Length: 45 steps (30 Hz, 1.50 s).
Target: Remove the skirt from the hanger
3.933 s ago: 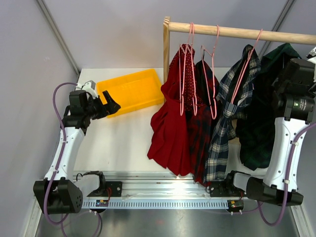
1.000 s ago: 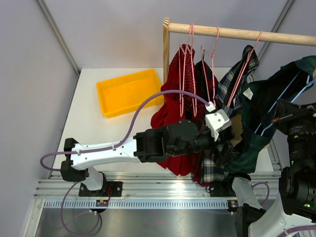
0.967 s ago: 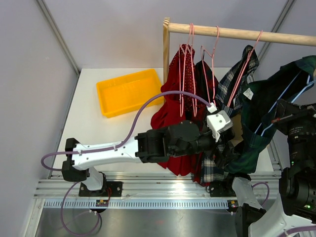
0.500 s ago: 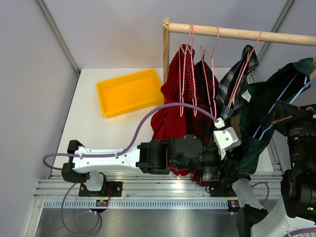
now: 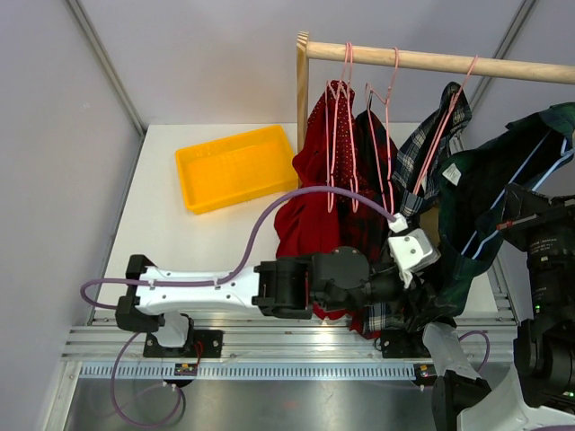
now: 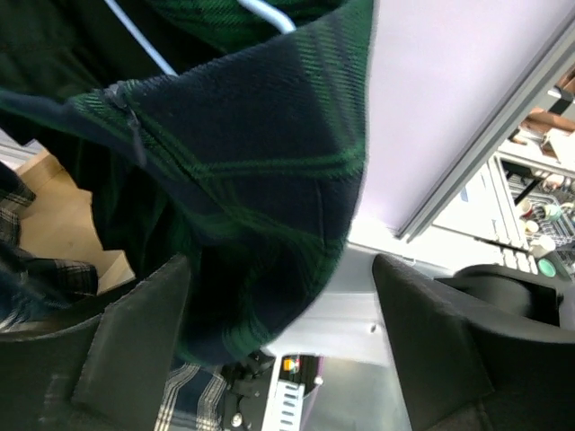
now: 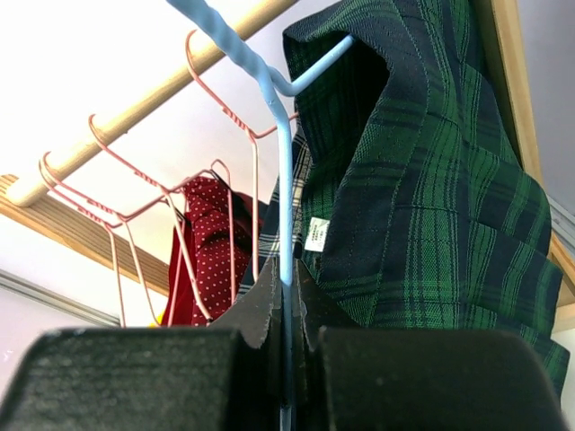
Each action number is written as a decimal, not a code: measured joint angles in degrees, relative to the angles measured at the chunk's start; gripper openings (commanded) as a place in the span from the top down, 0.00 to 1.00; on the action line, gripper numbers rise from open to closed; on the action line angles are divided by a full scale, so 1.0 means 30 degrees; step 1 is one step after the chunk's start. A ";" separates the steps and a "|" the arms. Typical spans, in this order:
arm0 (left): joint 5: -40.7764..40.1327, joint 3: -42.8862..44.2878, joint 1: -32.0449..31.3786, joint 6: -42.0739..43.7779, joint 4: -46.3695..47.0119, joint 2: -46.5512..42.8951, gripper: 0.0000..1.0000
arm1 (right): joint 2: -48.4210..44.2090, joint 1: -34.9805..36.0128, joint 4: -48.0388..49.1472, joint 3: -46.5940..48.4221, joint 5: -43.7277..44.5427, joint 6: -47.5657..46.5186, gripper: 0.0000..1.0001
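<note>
**Left arm (image 5: 269, 285) swung over to the skirt (image 5: 476, 211)**

It has left the bin (image 5: 235, 166) side of the table. My left gripper (image 6: 280, 269) now stands spread, with the green hem hanging between its fingers (image 6: 135, 346). My right gripper (image 7: 286, 292) pinches the blue hanger (image 7: 283, 180), the skirt still draped on it, at the right end of the rail (image 5: 431, 59).

A robot lab cell: grey panel walls (image 5: 54, 135), aluminium mounting rail (image 5: 269, 355), white table (image 5: 207, 238).
</note>
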 measured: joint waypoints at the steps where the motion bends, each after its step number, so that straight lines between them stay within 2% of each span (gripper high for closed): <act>1: 0.0007 0.0306 0.0007 0.0029 0.0066 0.0372 0.34 | 0.0000 0.0015 -0.0044 0.0109 0.0058 0.0029 1.00; 5: 0.0124 0.1647 0.0000 0.0175 0.0160 0.2171 0.69 | 0.0044 0.0087 -0.0211 0.0415 0.0197 0.0277 1.00; 6: 0.0189 0.1727 0.0000 0.0146 0.0160 0.2397 0.82 | 0.0051 0.0095 -0.0240 0.0437 0.0204 0.0306 1.00; 8: 0.0262 0.1727 0.0000 0.0138 0.0000 0.2718 0.87 | 0.0102 0.0102 -0.0321 0.0437 0.0211 0.0350 1.00; 11: 0.0350 0.1537 0.0000 -0.0095 -0.0015 0.2732 1.00 | 0.0291 0.0102 -0.0357 0.0437 0.0226 0.0386 1.00; 14: 0.0350 0.0546 0.0000 -0.0423 0.0189 0.2251 1.00 | 0.0532 0.0102 -0.0357 0.0430 0.0364 0.0546 1.00; 18: -0.0583 -0.2412 -0.0459 -0.0685 0.0619 0.0663 1.00 | 0.0714 0.0138 -0.0415 0.0226 0.0554 0.0787 1.00; 26: -0.3002 -0.5501 -0.2645 -0.1020 0.0546 -0.1690 1.00 | 0.0984 0.0233 -0.1013 -0.0219 0.0721 0.1005 1.00; 30: -0.3759 -0.4881 -0.2871 -0.1290 -0.0474 -0.1202 1.00 | 0.1413 0.0233 -0.1231 0.0262 0.0656 0.1129 1.00; 35: -0.5122 -0.1428 -0.2929 -0.1501 -0.2783 0.2069 1.00 | 0.2324 0.0226 -0.2266 0.2339 -0.0313 0.1982 1.00; 39: -0.6062 0.0561 -0.3089 -0.1151 -0.4364 0.3825 1.00 | 0.1064 0.0226 -0.2892 0.1311 -0.1931 0.3002 1.00; 45: -0.7810 0.0627 -0.3162 -0.0401 -0.4787 0.3832 1.00 | -0.0131 0.0328 -0.4306 0.2419 -0.5042 0.4495 1.00</act>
